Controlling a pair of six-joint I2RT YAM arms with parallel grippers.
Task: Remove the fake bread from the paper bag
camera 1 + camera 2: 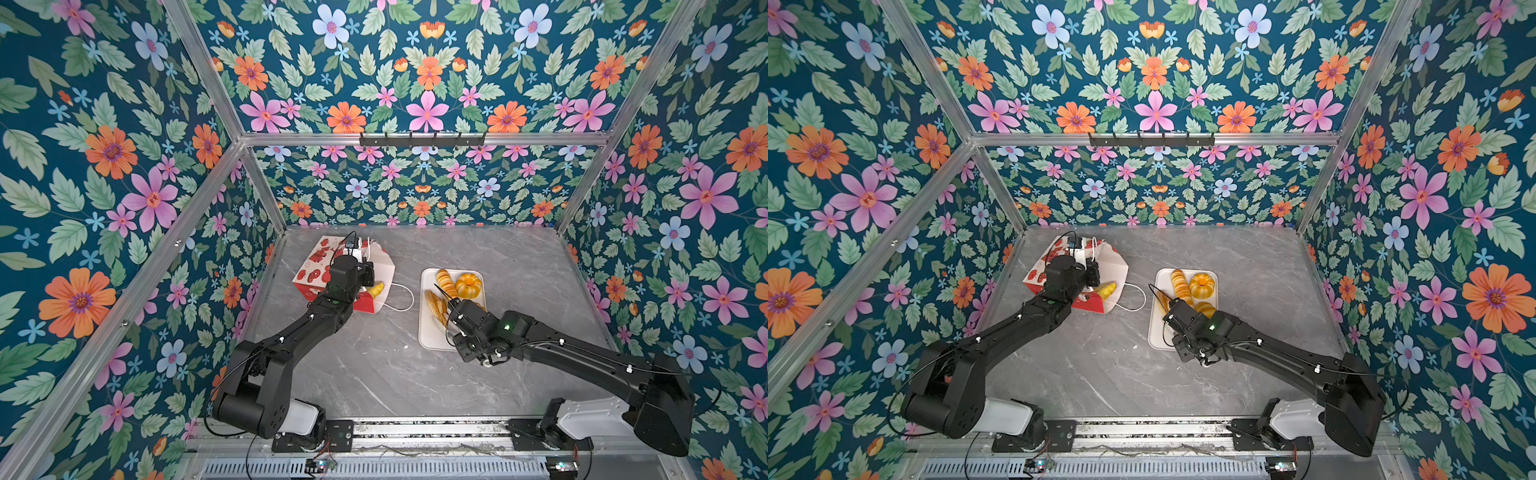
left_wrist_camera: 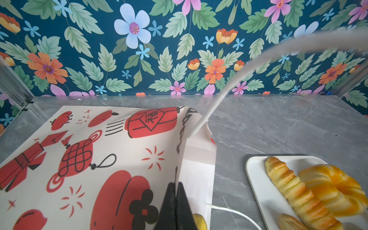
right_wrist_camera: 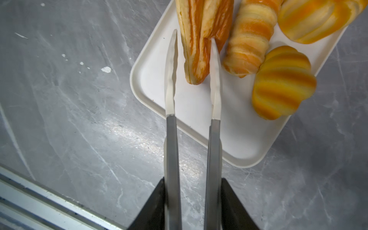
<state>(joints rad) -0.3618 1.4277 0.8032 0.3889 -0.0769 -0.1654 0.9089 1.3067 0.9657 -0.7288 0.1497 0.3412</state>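
Over toward the far left corner of the bench [image 1: 374,374], the paper bag [image 1: 311,270] lies on its side with its printed face up and its mouth turned toward the middle. One white cord handle [image 1: 401,299] loops out flat on the grey surface. The left gripper [image 2: 175,185] has its fingers pressed together on the upper rim of that mouth, pinching the paper. Just under it, one yellow piece [image 1: 376,289] of the fake bread [image 3: 249,45] shows at the opening, partly inside the bag. Four more pieces lie on the white tray [image 1: 430,336], which sits near the middle of the bench, well apart from the bag. A ridged long roll and a round pumpkin-shaped bun [image 1: 468,286] lie at the tray's far end. A flat triangular puff [image 3: 199,39] lies along its left side and a striped bun [image 3: 282,83] nearer the right edge. The near end of the tray is bare. The right gripper [image 3: 192,180] is clamped on a pair of tongs [image 3: 171,149], its black fingers pressing the two metal arms from outside. The tongs' white tips stand apart on either side of the puff's near end. Whether they touch the puff cannot be told.
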